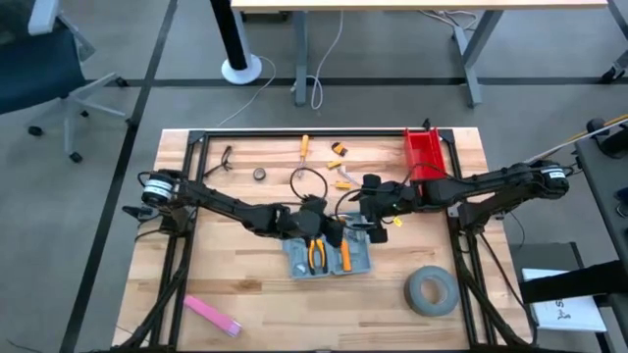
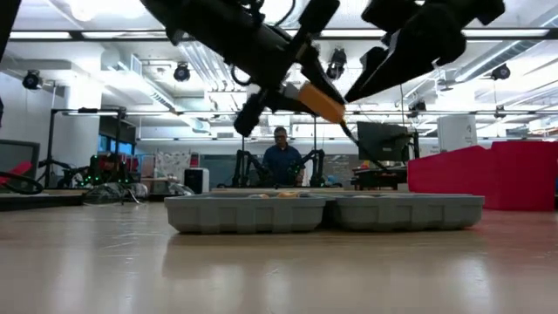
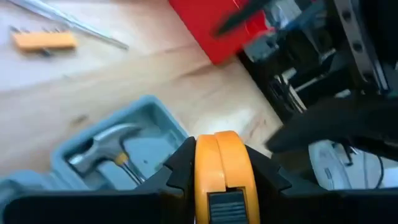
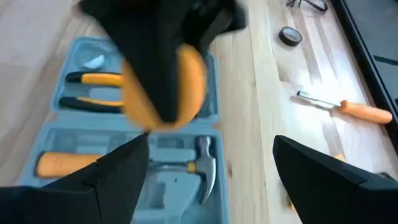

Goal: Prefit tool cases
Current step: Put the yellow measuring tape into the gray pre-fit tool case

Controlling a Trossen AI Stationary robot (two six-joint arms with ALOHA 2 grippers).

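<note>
The blue-grey tool case (image 1: 329, 257) lies open and flat on the wooden table, also seen in the low view (image 2: 323, 212). Orange-handled pliers (image 4: 93, 90), a hammer (image 4: 202, 165) and an orange handle (image 4: 59, 163) lie in its recesses. My left gripper (image 1: 332, 232) hangs above the case's far half, shut on an orange tape measure (image 3: 221, 168). My right gripper (image 4: 211, 142) stands open just to the right of it, above the case's right part, with nothing between its fingers. My left gripper pinches the orange tape measure by its two flat faces (image 3: 202, 165), one finger on each. The fingers (image 3: 177, 165) slant downward from the table's left. The tape measure (image 2: 321, 102) is lifted clear above the open case.
A red bin (image 1: 424, 152) stands at the far right and a grey tape roll (image 1: 430, 291) lies near right. A pink strip (image 1: 211, 314) lies near left. Screwdrivers (image 1: 304, 147) and a small black roll (image 1: 259, 174) lie behind the case. A person (image 2: 281, 157) sits beyond the table.
</note>
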